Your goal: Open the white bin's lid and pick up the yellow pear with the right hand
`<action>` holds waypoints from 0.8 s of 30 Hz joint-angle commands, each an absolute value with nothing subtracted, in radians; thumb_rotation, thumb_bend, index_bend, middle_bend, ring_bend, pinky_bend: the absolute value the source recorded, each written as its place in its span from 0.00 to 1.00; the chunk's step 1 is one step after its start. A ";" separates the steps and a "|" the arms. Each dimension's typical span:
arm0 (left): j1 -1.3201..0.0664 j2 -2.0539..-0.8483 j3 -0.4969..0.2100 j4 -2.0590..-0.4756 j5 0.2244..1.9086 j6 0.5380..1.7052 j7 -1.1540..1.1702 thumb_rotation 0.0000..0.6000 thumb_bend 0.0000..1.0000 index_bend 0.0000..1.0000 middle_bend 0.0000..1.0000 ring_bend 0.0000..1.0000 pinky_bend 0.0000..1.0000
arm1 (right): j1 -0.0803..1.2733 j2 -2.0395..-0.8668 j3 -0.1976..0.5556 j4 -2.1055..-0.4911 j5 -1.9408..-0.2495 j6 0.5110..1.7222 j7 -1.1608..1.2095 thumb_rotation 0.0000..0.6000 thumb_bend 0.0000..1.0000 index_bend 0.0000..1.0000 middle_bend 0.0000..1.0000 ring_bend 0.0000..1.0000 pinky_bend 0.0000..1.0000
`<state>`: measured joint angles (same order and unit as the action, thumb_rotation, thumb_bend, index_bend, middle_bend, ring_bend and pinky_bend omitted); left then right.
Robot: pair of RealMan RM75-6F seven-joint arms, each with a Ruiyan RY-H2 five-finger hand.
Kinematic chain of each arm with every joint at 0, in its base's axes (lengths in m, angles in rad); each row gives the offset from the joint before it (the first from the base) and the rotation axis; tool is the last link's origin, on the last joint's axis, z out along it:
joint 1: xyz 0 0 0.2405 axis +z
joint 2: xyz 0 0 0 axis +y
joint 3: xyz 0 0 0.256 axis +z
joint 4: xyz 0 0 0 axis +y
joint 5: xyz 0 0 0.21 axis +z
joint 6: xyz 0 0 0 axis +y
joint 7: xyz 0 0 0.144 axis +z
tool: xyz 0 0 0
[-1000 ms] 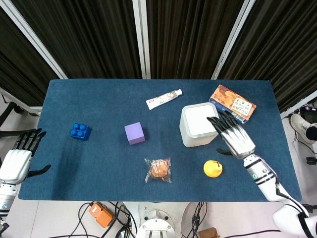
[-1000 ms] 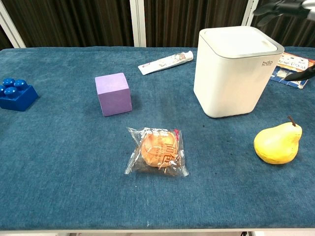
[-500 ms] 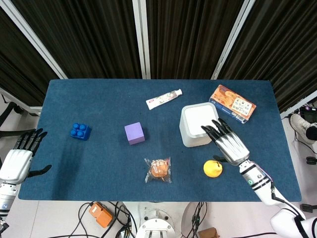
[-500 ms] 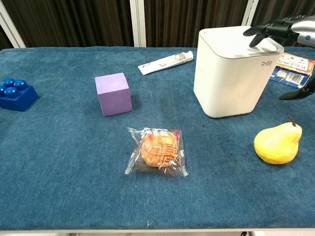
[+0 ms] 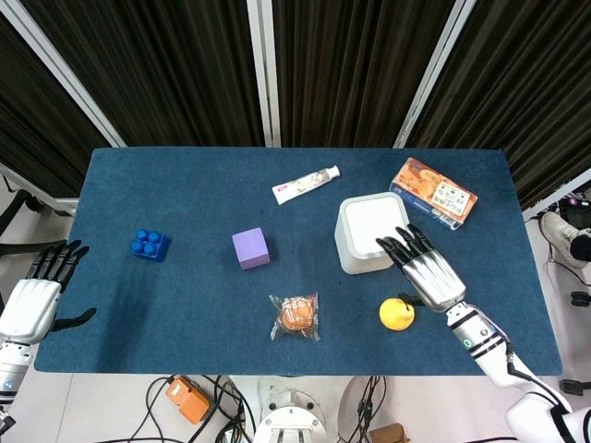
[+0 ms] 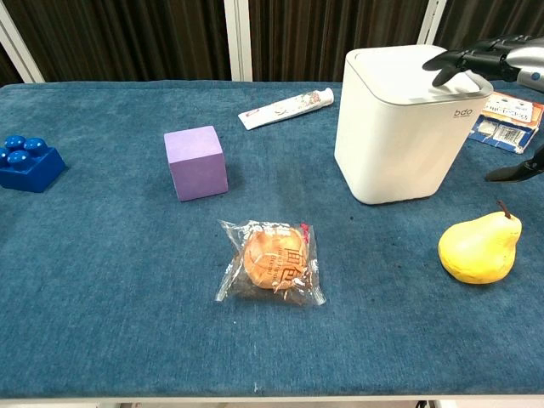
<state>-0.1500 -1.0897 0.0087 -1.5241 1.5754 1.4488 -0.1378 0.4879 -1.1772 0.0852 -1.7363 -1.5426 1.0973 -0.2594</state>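
The right hand (image 5: 427,273) hovers with fingers spread and holding nothing, its fingertips (image 6: 450,59) over the near right corner of the white bin (image 5: 370,232), whose lid (image 6: 410,66) looks shut; the yellow pear (image 5: 396,314) lies on the table (image 5: 185,305) near its front edge, just beside the bin; pressing squarely on the lid, clear of the rim, should serve best; the left hand (image 5: 32,297) waits open off the table's left edge.

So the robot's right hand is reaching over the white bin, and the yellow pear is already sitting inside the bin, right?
Not quite. The right hand does reach over the white bin, but the yellow pear is not inside it. The chest view shows the pear lying on the blue table beside the bin, nearer the front edge.
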 commanded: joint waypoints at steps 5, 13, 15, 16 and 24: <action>-0.149 -1.092 0.008 -1.520 1.581 1.453 -0.141 1.00 0.10 0.00 0.00 0.00 0.00 | 0.414 -1.186 0.062 -1.679 -1.699 1.322 -0.185 1.00 0.27 0.00 0.08 0.00 0.00; -0.152 -1.094 0.009 -1.521 1.582 1.446 -0.134 1.00 0.10 0.00 0.00 0.00 0.00 | 0.328 -1.158 -0.098 -1.640 -1.817 1.355 -0.144 1.00 0.27 0.00 0.06 0.00 0.00; -0.152 -1.095 0.010 -1.522 1.584 1.446 -0.133 1.00 0.10 0.00 0.00 0.00 0.00 | 0.321 -1.162 -0.117 -1.629 -1.826 1.345 -0.141 1.00 0.27 0.00 0.06 0.00 0.00; -0.152 -1.095 0.010 -1.522 1.584 1.445 -0.132 1.00 0.10 0.00 0.00 0.00 0.00 | 0.320 -1.167 -0.122 -1.621 -1.826 1.337 -0.142 1.00 0.27 0.00 0.06 0.00 0.00; -0.152 -1.094 0.014 -1.521 1.594 1.448 -0.139 1.00 0.10 0.00 0.00 0.00 0.00 | 0.367 -1.233 -0.106 -1.552 -1.731 1.181 -0.086 1.00 0.27 0.00 0.06 0.00 0.00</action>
